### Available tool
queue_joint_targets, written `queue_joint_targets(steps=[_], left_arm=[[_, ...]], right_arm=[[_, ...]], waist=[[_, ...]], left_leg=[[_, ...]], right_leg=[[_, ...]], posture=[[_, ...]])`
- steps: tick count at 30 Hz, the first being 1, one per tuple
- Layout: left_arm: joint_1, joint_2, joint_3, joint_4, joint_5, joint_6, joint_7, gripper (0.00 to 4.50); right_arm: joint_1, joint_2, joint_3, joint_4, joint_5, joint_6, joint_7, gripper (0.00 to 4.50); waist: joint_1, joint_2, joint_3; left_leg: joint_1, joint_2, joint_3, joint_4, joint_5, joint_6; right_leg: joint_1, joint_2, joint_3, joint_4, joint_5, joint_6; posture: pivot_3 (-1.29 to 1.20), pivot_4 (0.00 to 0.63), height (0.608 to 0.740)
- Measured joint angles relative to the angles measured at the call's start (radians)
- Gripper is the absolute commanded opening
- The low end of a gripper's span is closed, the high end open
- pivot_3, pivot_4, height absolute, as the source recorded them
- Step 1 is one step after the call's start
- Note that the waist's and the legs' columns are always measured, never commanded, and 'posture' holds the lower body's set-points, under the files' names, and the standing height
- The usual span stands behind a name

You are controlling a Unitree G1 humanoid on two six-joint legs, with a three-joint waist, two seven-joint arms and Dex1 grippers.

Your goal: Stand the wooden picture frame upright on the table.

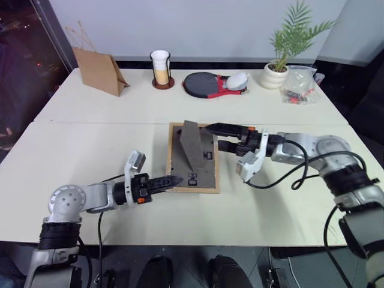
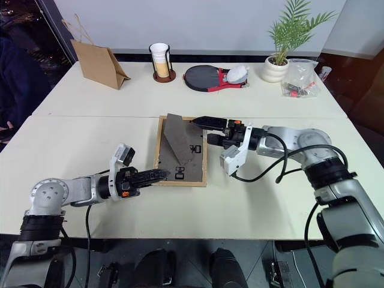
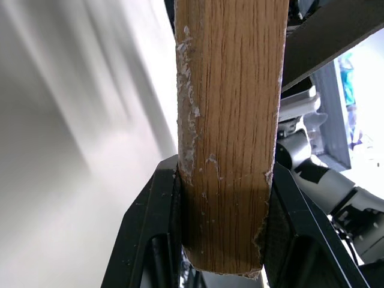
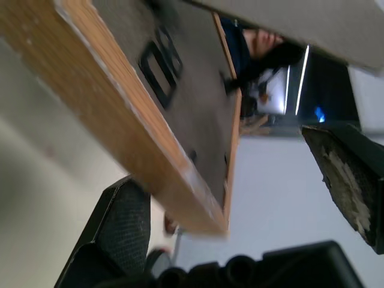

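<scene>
The picture frame is held face down, hiding its front. The clear bag beside the plant pot holds items too small to tell.

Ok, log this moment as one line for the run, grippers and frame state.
left gripper: shut on wooden picture frame edge | right gripper: open, at frame's far edge | frame: back up, held off table, stand folded out | not yet upright
</scene>
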Motion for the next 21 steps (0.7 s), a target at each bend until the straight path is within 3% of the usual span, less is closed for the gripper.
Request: queue_joint_targets(steps=[6,7,9,14,19,21], left_arm=[[0.005,-0.011,0.001,-0.022,-0.017,0.018,0.032,1.03],[0.007,-0.012,0.002,-0.029,-0.026,0.018,0.040,1.03],[0.010,-0.017,0.002,-0.043,-0.041,0.019,0.057,1.03],[0.035,-0.021,0.016,-0.059,-0.130,0.016,0.093,1.03],[0.039,-0.017,0.016,-0.072,-0.189,0.008,0.141,1.03],[0.042,-0.015,0.016,-0.078,-0.204,0.005,0.157,2.04]], right_arm=[[-0.077,0.023,0.093,0.095,-0.099,-0.014,-0.160,4.45],[-0.088,0.024,0.106,0.106,-0.108,-0.014,-0.177,4.21],[-0.100,0.025,0.123,0.124,-0.118,-0.013,-0.207,3.60],[-0.118,0.024,0.155,0.159,-0.123,-0.013,-0.301,1.17],[-0.135,0.019,0.170,0.167,-0.122,-0.019,-0.333,1.06],[-0.135,0.020,0.171,0.175,-0.109,-0.027,-0.332,1.06]], waist=[[0.000,0.000,0.000],[-0.001,0.000,0.000],[-0.001,0.000,0.000],[-0.004,0.000,0.000],[-0.002,0.000,0.000],[-0.002,0.000,0.000]], left_leg=[[0.000,0.000,0.000,0.000,0.000,0.000],[0.000,0.000,0.000,0.000,0.000,0.000],[0.000,0.000,0.000,0.000,0.000,0.000],[0.000,0.000,0.000,0.000,0.000,0.000],[0.001,0.000,-0.001,0.000,0.000,0.000],[0.001,0.000,-0.001,0.000,0.000,0.000]], right_leg=[[0.000,-0.001,0.000,0.000,0.000,0.000],[0.000,-0.001,0.000,0.000,0.000,0.000],[0.000,-0.001,0.000,0.000,0.000,0.000],[0.000,-0.001,0.000,0.001,0.000,0.000],[0.001,0.000,0.000,0.001,0.000,0.000],[0.001,0.000,0.000,0.001,0.000,0.000]], posture=[[0.00,0.150,0.740],[0.00,0.150,0.740],[0.00,0.150,0.740],[0.00,0.150,0.740],[0.00,0.150,0.740],[0.00,0.150,0.740]])
